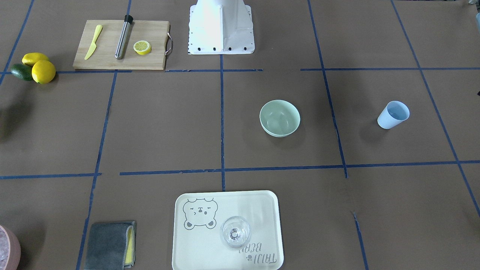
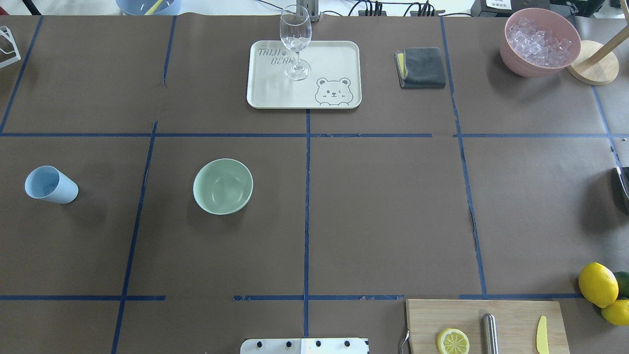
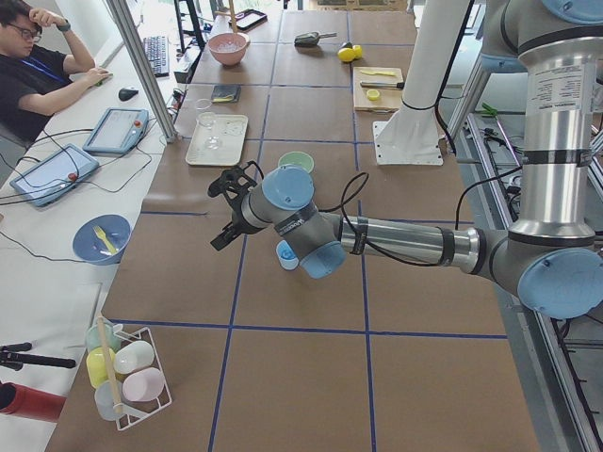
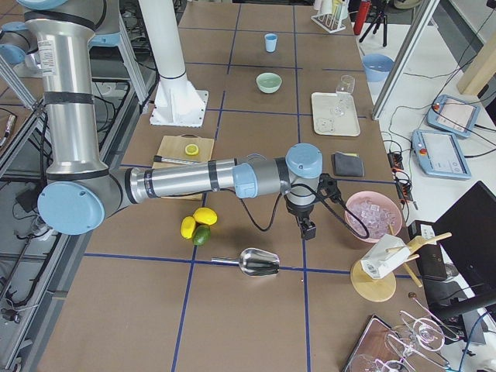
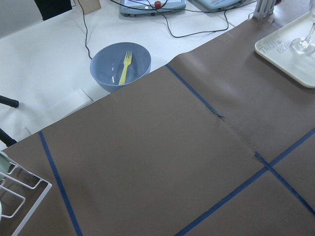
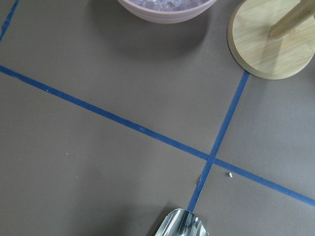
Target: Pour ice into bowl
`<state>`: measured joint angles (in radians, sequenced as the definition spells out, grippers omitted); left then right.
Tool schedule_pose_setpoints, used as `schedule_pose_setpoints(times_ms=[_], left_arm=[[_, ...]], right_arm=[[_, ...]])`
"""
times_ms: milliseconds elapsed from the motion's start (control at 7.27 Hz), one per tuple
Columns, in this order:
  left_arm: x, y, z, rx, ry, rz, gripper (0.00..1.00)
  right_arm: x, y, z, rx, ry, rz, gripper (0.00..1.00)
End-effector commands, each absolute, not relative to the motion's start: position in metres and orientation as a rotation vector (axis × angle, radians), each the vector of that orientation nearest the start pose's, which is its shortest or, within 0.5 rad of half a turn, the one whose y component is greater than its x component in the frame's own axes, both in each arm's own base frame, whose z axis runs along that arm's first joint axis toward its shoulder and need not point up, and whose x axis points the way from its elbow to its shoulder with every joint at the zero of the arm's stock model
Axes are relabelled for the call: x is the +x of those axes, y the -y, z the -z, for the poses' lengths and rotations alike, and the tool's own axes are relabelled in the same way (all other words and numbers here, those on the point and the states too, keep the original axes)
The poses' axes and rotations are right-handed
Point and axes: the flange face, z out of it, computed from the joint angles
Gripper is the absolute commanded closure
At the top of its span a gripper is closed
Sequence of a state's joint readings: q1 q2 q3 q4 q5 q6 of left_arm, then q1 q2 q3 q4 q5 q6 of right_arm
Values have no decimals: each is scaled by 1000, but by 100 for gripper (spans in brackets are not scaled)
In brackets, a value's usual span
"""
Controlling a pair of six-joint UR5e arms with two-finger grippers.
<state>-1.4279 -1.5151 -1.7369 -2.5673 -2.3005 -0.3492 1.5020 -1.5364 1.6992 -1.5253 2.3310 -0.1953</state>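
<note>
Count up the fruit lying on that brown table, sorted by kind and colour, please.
Whole yellow lemons: 2
Cut yellow lemon half: 1
Dark green fruit: 1
Total: 4

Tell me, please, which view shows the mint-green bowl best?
Overhead exterior: the bowl is unobstructed, its empty interior fully visible. Front-facing is nearly as good; side views show it small and far; wrist views miss it.

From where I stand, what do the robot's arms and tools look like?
The left arm and right arm are silver tubes joined by grey elbows with pale blue caps. Black cables loop near each wrist; white labels mark the upright tubes. The left tool and right tool are black.
</note>
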Motion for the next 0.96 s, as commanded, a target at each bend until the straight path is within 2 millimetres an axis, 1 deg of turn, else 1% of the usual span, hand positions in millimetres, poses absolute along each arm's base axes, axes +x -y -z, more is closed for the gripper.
schedule_pose_setpoints(times_ms=[0, 275, 413, 550, 826], left_arm=[[62, 458, -487, 882, -937, -75, 0], [113, 402, -490, 884, -949, 57, 0], [128, 373, -507, 910, -942, 108, 0], [138, 350, -525, 931, -901, 160, 0], [164, 323, -544, 965, -810, 234, 0]], right_arm=[[31, 505, -583, 226, 752, 305, 0], [31, 499, -590, 210, 755, 289, 0], [31, 497, -592, 206, 756, 286, 0], [31, 496, -593, 204, 756, 286, 0], [31, 491, -591, 206, 754, 284, 0]])
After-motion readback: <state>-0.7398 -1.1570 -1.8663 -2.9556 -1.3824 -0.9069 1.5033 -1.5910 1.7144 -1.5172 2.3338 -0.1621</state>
